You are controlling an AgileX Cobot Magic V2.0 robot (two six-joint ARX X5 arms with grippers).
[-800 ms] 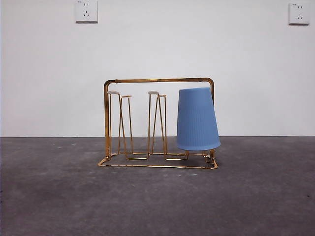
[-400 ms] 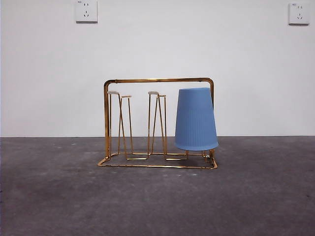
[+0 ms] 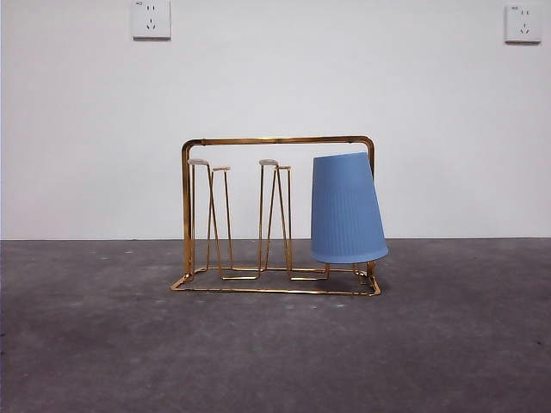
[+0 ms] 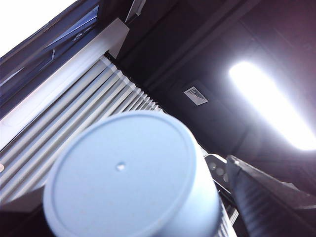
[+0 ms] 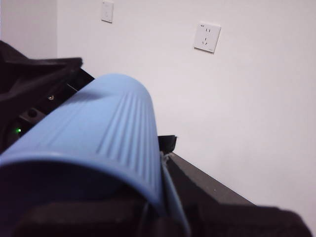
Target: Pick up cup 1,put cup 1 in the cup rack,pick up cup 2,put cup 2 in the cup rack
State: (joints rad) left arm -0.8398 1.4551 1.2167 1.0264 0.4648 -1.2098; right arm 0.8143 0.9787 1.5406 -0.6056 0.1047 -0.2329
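The gold wire cup rack (image 3: 275, 140) stands mid-table in the front view. A blue ribbed cup (image 3: 347, 211) hangs upside down on its right prongs, slightly tilted. The left and middle prongs are bare. No arm shows in the front view. In the left wrist view, my left gripper (image 4: 148, 217) is open around a blue cup (image 4: 123, 182), whose closed base faces the camera. One black jaw shows beside the cup, and the ceiling is behind. In the right wrist view, my right gripper (image 5: 148, 217) is shut on a blue ribbed cup (image 5: 113, 118), held on its side with the rim near the camera.
The rack stands on a grey table (image 3: 275, 361) before a white wall with two sockets (image 3: 151, 19) (image 3: 523, 23). In the right wrist view, dark arm parts (image 5: 34, 84) lie beside the cup.
The cup on the rack has rocked slightly, leaning left half a second ago and now shifted back right with more tilt. The rack has not moved.
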